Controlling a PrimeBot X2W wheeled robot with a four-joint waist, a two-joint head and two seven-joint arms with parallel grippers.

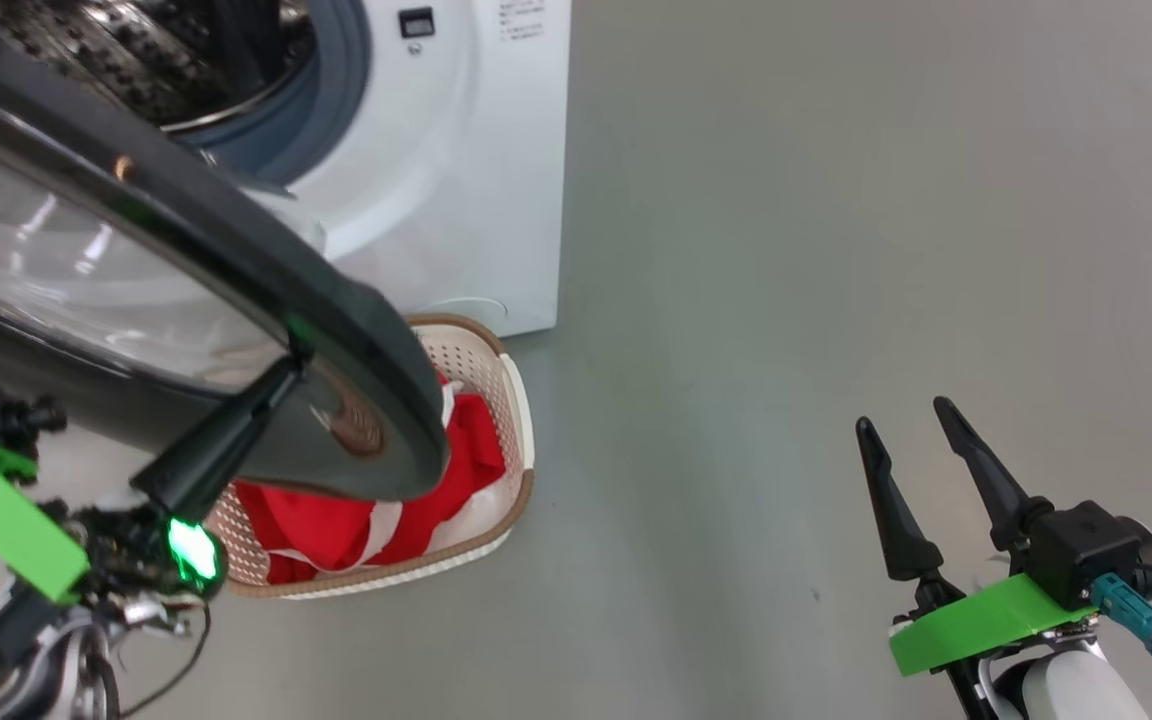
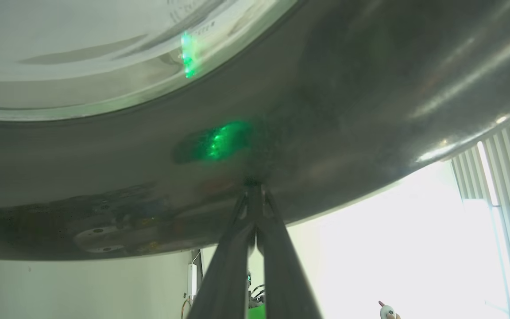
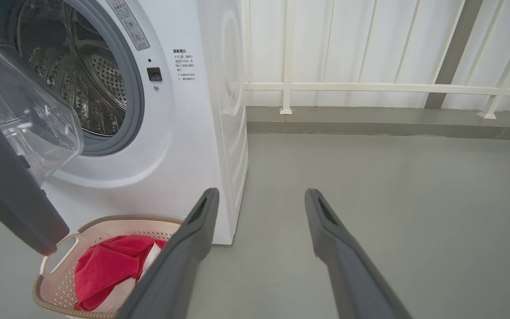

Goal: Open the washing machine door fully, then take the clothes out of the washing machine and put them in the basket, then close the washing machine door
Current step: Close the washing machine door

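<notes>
Head view: my left claw (image 1: 286, 368) is clenched shut on nothing, its tips touching the glossy black rim of the washing machine door (image 1: 236, 260). The door is standing open and overlapping the basket (image 1: 521, 400) from this angle. The basket is sitting on the floor (image 1: 786, 300), just in front of the washing machine (image 1: 456, 150). The clothes (image 1: 336, 525), red with white stripes, are lying piled inside it. The visible part of the drum (image 1: 136, 60) is looking empty. My right claw (image 1: 903, 415) is hanging released and empty over bare floor, well apart from everything.

Left wrist view: my fingers are pressing together, tips meeting right on the dark rim, with the clear window (image 2: 82, 53) above them. I'm gripping nothing, just making contact.

Right wrist view: my fingers are spreading wide with nothing between them. The drum is showing bare steel here, with no cloth that I can see. The basket is holding the red pile, which isn't spilling over the rim.

Status, my read: opening and unloading are looking done. Only closing the door is remaining, and I'm judging the left claw is placed to push it.
</notes>
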